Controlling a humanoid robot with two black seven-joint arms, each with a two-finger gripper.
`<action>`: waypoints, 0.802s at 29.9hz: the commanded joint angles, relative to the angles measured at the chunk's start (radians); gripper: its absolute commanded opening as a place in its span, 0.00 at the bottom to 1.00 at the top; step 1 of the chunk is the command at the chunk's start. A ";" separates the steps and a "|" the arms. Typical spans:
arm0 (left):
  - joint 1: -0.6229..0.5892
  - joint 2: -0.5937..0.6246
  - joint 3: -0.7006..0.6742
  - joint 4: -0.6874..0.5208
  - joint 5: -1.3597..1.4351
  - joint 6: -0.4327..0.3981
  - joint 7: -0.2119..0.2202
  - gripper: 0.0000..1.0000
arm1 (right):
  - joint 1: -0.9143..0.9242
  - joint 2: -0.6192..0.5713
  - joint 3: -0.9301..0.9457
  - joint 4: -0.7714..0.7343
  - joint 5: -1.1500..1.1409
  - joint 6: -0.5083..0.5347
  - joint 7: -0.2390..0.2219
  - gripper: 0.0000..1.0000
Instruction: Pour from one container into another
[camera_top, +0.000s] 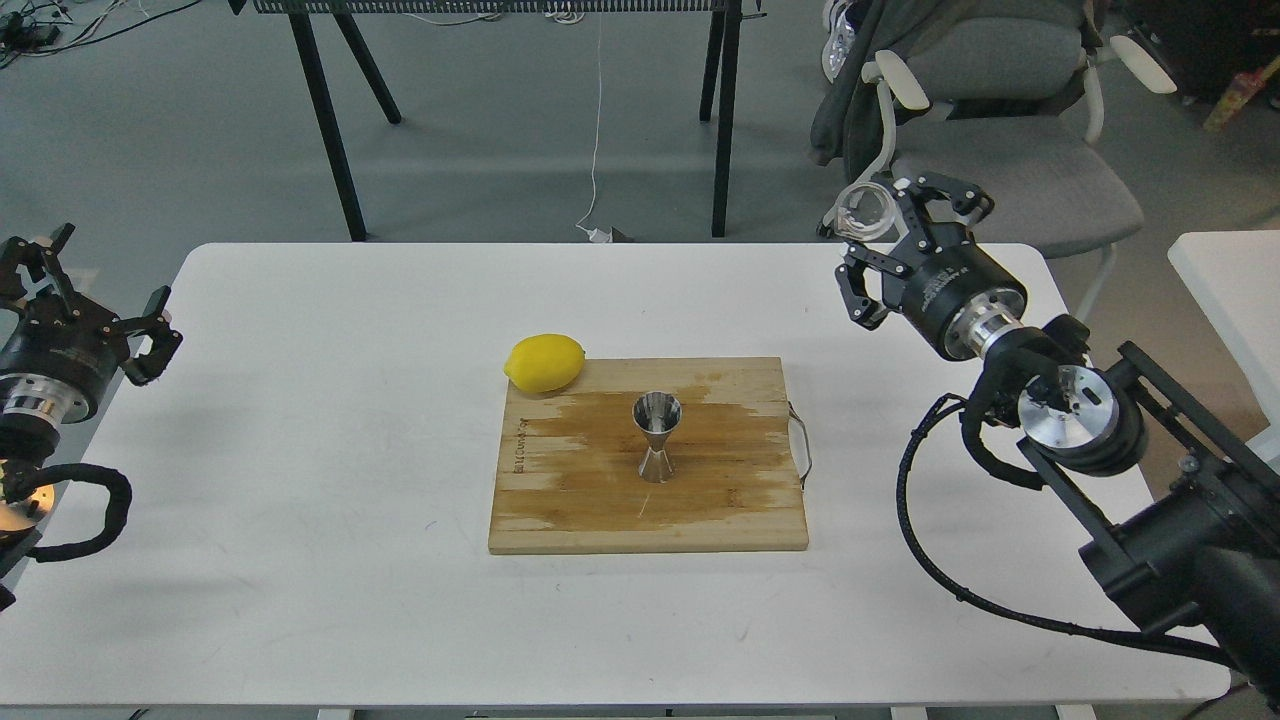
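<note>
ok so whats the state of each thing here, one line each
glass tumbler: held off the table in the right claw, about upright
right claw: shut on the glass tumbler
left claw: open, holding nothing
steel jigger: upright on the cutting board, wider cup up
cutting board: flat on the table, surface blotchy
lemon: whole, at the board's far left corner

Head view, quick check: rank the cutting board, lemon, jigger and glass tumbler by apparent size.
1. cutting board, by far.
2. lemon and jigger: close, unsure.
3. glass tumbler, held in the right claw; partly hidden, so uncertain.
</note>
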 joint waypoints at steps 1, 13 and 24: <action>0.001 -0.002 0.000 -0.001 0.000 0.000 0.000 1.00 | -0.159 0.079 0.194 -0.007 0.114 0.002 0.013 0.50; 0.003 -0.025 0.002 0.000 0.000 0.000 0.000 1.00 | -0.314 0.206 0.348 -0.136 0.242 -0.024 0.016 0.49; 0.020 -0.024 0.000 0.000 0.000 0.000 0.000 1.00 | -0.308 0.271 0.354 -0.171 0.242 -0.107 0.039 0.49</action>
